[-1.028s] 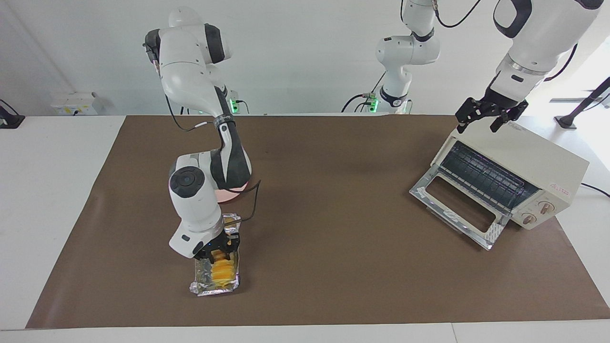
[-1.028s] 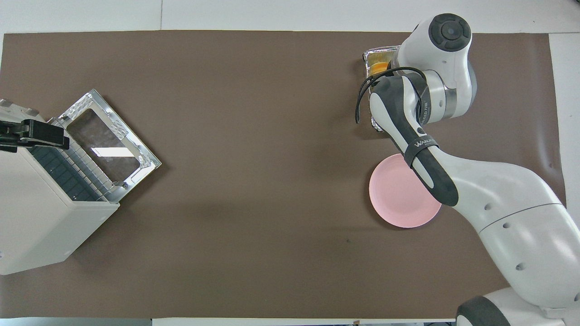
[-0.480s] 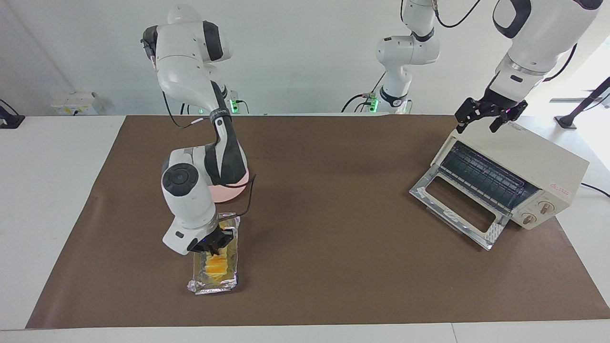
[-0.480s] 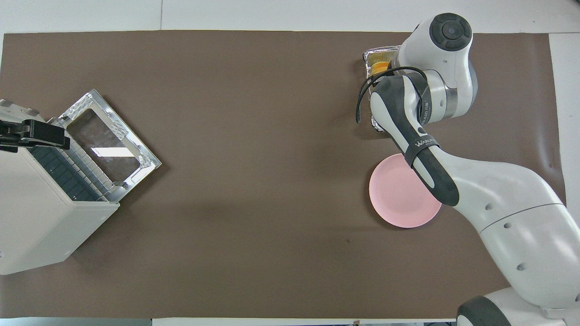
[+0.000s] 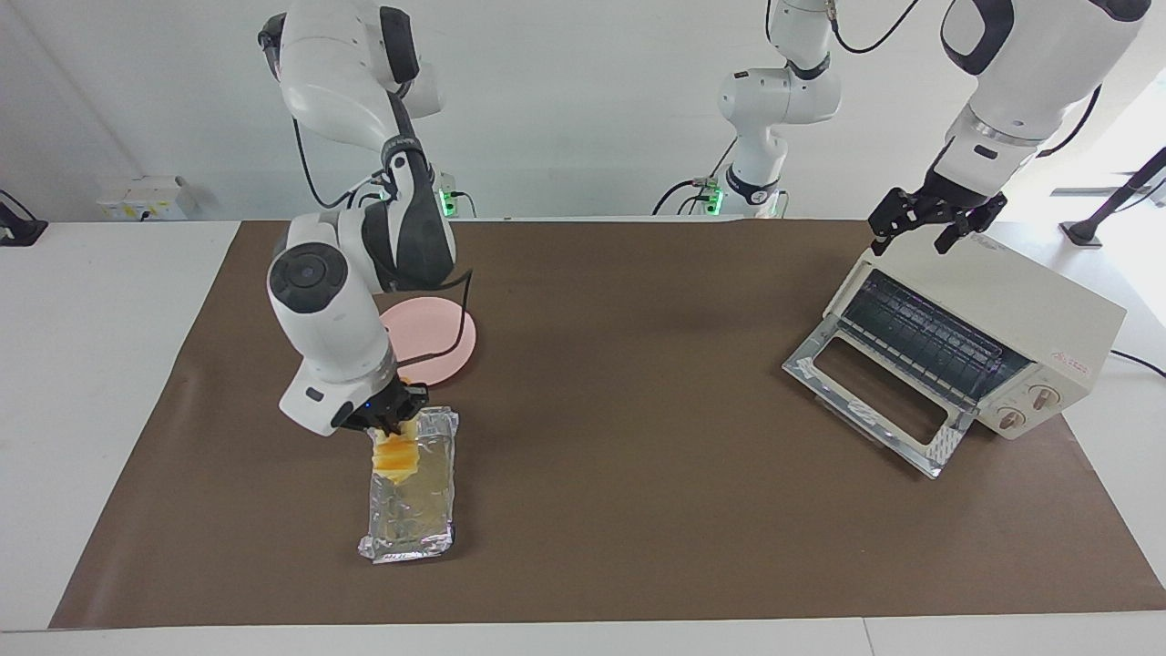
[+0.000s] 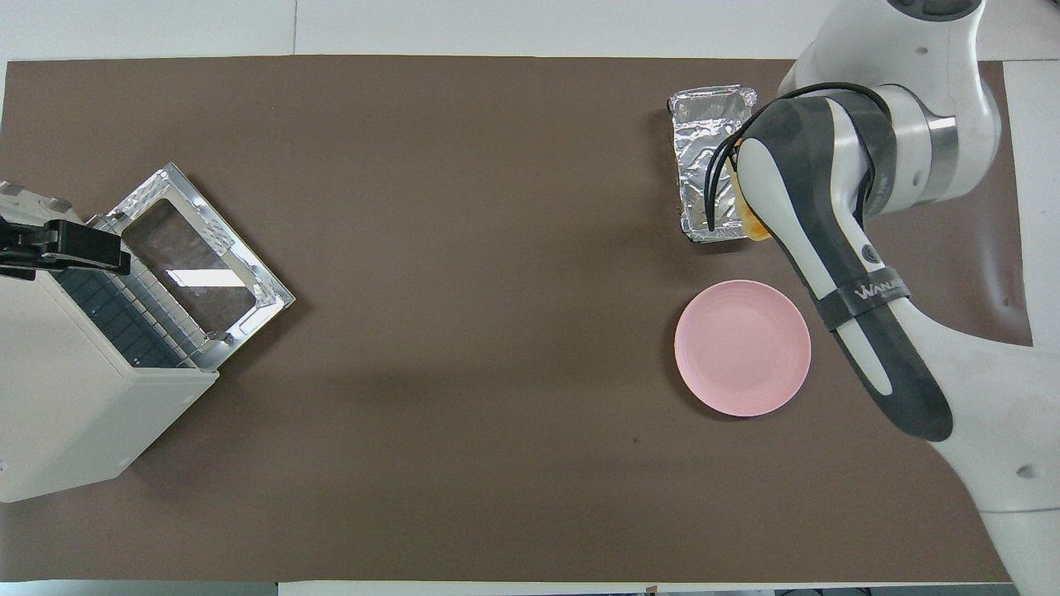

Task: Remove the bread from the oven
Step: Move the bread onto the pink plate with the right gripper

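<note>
The golden-yellow bread [image 5: 397,453] hangs from my right gripper [image 5: 393,425], which is shut on its upper end, just above the end of the foil tray [image 5: 412,510] nearest the pink plate [image 5: 435,339]. From overhead only a sliver of the bread [image 6: 752,225] shows beside the arm, and the foil tray [image 6: 704,145] is bare. The cream-white oven [image 5: 1029,310] stands at the left arm's end with its glass door [image 5: 865,394] folded down and its rack bare. My left gripper [image 5: 914,233] waits open over the oven's top edge; overhead, the left gripper [image 6: 58,248] shows above the oven [image 6: 74,397].
The pink plate [image 6: 742,348] lies on the brown mat, nearer to the robots than the foil tray. The oven's open door [image 6: 195,265] juts out onto the mat toward the table's middle. The left arm's base [image 5: 765,118] stands at the robots' edge.
My right gripper closed on the bread, lifted it out of the foil tray and carried it toward the pink plate. The left arm has stayed put.
</note>
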You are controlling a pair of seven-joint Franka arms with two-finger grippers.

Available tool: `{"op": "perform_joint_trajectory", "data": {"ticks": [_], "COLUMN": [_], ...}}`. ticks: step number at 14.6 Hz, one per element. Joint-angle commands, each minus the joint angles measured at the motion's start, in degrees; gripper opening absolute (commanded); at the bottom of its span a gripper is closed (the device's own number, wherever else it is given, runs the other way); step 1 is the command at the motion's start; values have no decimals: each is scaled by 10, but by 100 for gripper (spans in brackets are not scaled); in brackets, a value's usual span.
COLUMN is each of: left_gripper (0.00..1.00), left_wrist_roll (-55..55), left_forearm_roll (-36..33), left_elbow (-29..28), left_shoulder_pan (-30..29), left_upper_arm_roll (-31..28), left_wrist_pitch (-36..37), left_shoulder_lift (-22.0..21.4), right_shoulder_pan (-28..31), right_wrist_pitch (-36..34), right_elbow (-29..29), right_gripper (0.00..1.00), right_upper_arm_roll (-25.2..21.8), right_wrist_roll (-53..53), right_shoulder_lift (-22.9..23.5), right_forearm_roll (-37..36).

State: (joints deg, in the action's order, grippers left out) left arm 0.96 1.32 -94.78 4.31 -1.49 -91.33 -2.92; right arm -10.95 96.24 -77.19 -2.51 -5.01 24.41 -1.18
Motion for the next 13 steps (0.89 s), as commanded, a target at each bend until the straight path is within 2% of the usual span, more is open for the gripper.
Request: {"op": "perform_joint_trajectory", "data": {"ticks": [1,4,6,9,13], "left_gripper": [100,100,100,100,100], "left_wrist_roll": [-6,-6,-6,-6,-7], "left_forearm_roll": [3,3,3,3,3], "left_elbow": [-11,-15,-15,-20,-22], "left_shoulder_pan": [7,7,7,7,7], "left_upper_arm_roll": [-5,-5,-5,-5,-5], "left_wrist_pitch": [-2,-3,-3,-8,-8], "left_shoulder_lift": [-9,-11,-11,-12,-12], "right_shoulder_pan": [2,2,1,-6,-18], "right_wrist_pitch": [31,114,157,248,353], "right_elbow": [-193,-374,-453,-554,-624], "right_gripper": [0,0,0,0,0], "right_upper_arm_roll": [4,4,4,5,8], "right_wrist_roll": [-2,1,11,30,46], "right_shoulder_lift": [-147,-270,-315,-357,-351], "right_forearm_roll": [2,4,4,4,4]}}
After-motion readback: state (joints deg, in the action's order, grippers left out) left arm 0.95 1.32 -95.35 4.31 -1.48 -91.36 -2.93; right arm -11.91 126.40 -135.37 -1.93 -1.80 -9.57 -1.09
